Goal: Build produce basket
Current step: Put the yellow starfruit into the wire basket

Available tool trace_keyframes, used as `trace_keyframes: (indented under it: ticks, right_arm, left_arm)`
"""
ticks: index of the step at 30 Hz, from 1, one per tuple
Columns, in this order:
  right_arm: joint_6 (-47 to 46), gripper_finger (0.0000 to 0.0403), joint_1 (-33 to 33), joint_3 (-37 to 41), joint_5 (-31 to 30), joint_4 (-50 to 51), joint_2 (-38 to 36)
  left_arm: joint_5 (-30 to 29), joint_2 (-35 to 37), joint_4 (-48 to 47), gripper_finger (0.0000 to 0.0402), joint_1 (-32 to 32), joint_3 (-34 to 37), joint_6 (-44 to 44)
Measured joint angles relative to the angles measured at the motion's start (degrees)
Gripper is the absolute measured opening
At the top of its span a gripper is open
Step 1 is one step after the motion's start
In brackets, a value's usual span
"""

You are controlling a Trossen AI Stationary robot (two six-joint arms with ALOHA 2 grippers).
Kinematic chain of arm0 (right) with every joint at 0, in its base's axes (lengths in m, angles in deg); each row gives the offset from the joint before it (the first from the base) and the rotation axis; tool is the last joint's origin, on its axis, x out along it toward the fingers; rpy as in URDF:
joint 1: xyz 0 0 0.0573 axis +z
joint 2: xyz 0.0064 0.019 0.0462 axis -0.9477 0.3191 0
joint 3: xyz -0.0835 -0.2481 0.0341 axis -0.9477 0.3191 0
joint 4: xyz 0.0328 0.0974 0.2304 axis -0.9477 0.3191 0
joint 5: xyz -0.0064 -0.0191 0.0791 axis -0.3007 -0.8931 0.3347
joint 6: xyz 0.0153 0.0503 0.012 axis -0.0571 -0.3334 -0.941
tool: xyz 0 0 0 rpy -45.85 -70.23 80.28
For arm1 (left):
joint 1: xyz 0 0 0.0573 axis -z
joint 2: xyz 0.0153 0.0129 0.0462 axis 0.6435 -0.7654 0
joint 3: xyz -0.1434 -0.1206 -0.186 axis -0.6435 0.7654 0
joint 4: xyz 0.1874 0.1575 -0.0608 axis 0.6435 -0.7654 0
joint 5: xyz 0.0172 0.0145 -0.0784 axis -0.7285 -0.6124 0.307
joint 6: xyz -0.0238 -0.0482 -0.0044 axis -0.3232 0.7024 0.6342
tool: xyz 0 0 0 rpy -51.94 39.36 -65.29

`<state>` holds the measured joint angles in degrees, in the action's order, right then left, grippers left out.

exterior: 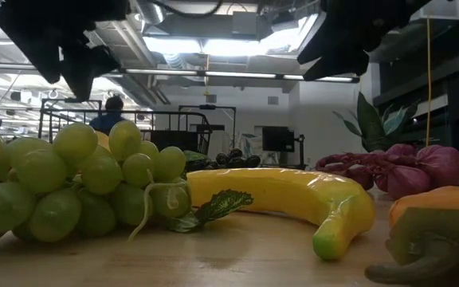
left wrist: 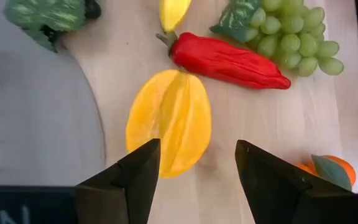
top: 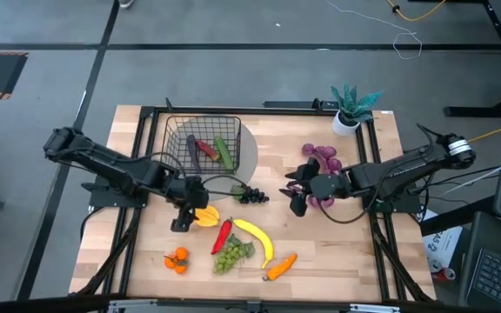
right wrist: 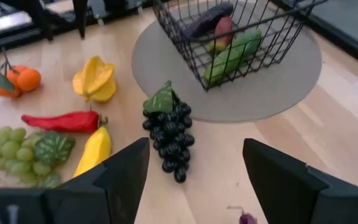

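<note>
While one basket stands, three oranges lie.

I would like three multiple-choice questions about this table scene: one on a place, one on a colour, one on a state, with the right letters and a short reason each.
1. Where does the cucumber lie?
A. in the basket
B. beside the oranges
C. under the banana

2. What colour is the chili?
A. green
B. red
C. purple

3. How is the left gripper?
A. shut on the chili
B. shut on the starfruit
C. open, holding nothing

Key: 1 A, it lies inside the wire walls. 2 B, red in every view. 3 C, its fingers stand apart above the starfruit.
</note>
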<state>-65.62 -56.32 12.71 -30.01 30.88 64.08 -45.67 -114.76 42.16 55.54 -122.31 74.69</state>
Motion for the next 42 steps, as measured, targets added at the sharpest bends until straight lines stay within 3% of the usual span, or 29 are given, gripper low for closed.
trace_keyframes:
  ticks: [7, 15, 32, 42]
  right_arm:
    - [0.1, 0.0261, 0.0, -0.1, -0.8, -0.4, 0.0]
    - [-1.2, 0.0261, 0.0, -0.1, -0.8, -0.6, 0.0]
    - [-2.9, 0.0261, 0.0, -0.1, -0.9, -1.1, 0.0]
    - [-2.7, 0.0261, 0.0, -0.1, -0.9, -0.7, 0.0]
  left_arm:
    - [1.6, -2.1, 1.6, 0.0204, -0.2, 0.0, -0.3]
    - [-2.0, -2.1, 1.6, 0.0204, -0.5, 0.0, -0.1]
    - [-4.8, -14.4, 6.3, 0.0204, -0.3, 0.0, 0.1]
    - [-4.8, -15.9, 8.7, 0.0204, -0.3, -0.1, 0.2]
